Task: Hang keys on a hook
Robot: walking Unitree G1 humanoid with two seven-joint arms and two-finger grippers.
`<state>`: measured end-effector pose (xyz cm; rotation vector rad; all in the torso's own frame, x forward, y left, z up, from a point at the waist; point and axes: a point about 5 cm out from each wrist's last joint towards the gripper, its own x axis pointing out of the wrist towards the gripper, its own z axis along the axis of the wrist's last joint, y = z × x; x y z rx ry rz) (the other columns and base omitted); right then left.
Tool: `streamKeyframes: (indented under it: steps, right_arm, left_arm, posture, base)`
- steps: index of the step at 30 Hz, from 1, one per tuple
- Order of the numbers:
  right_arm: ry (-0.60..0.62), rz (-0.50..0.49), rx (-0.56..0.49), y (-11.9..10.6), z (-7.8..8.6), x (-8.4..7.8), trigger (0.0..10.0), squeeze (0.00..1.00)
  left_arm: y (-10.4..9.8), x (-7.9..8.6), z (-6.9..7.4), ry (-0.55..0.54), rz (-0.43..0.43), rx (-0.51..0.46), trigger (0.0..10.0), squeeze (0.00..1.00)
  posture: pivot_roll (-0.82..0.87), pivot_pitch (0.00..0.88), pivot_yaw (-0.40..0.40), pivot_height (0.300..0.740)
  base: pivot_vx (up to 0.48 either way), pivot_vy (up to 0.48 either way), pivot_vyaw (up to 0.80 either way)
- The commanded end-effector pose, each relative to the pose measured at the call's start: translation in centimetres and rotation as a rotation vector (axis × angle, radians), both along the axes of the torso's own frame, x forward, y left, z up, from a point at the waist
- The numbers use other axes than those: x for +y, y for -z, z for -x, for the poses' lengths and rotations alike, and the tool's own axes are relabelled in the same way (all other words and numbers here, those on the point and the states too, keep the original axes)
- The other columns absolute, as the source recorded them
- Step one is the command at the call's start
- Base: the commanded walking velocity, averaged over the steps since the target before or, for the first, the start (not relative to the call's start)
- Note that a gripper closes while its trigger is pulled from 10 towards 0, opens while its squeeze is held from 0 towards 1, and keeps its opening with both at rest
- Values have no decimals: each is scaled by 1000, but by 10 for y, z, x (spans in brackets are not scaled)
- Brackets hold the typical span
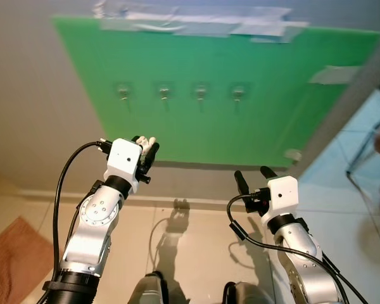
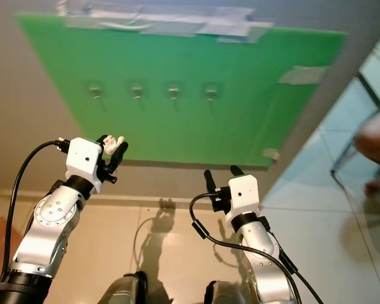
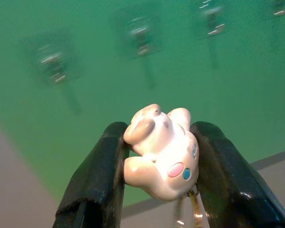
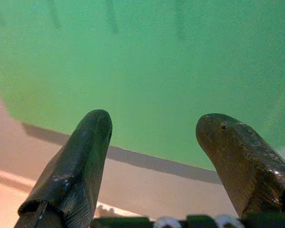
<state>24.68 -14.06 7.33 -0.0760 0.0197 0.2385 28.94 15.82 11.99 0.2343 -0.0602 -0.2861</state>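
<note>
Keys first: what we can actually see is a little white figurine keychain (image 3: 160,159) pinched between the two black fingers of the left pincer (image 1: 147,149), so that one's closed on the charm. The left wrist view gives the good look: pale plush-looking critter with a pink dot and a blue dot on it, and a bit of metal ring or key dangling below it (too blurry for us to say which). From the head views the charm is just a small white blob at the fingertips, so the wrist view really earns its keep here.

The left pincer is raised up in front of the lower edge of a green board (image 1: 253,95) that's taped to a grey wall (image 1: 31,95). Four small hooks (image 1: 123,91) sit in a row across the board, higher up than the charm and clearly apart from it. In the left wrist view those same hooks show up as fuzzy shapes beyond the fingers.

The right pincer (image 1: 253,177) is lower and off to the right, fingers spread apart with nothing between them. Its wrist view confirms that: two black fingertips (image 4: 88,147) with just green board and wall behind.

Over at the right edge of the right eye view there's a blurry bit of a person (image 2: 377,142) on the tiled floor (image 1: 196,253).
</note>
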Motion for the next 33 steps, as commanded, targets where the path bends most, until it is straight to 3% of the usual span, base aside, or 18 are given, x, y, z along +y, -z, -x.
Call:
streamKeyframes:
  steps: [1,10,27,33]
  right_arm:
    - [0,9,8,1,1,-1,10000,0]
    - [28,-18,20,2,0,-3,10000,0]
    - [26,-10,23,3,1,-3,10000,0]
    - [26,-10,26,4,3,-4,10000,0]
  left_arm:
    - [-2,1,0,-4,2,-10,0,0]
    - [-6,0,-1,6,-8,-26,0,0]
    - [-21,-11,-7,65,-50,-83,0,0]
    - [-33,-21,-11,124,-62,-106,0,0]
  posture:
    - [-143,143,20,740]
    - [-146,151,22,740]
    - [-152,152,21,740]
    - [-161,164,20,740]
  base:
    - [0,0,750]
    - [0,0,504]
    - [470,0,0]
    - [0,0,0]
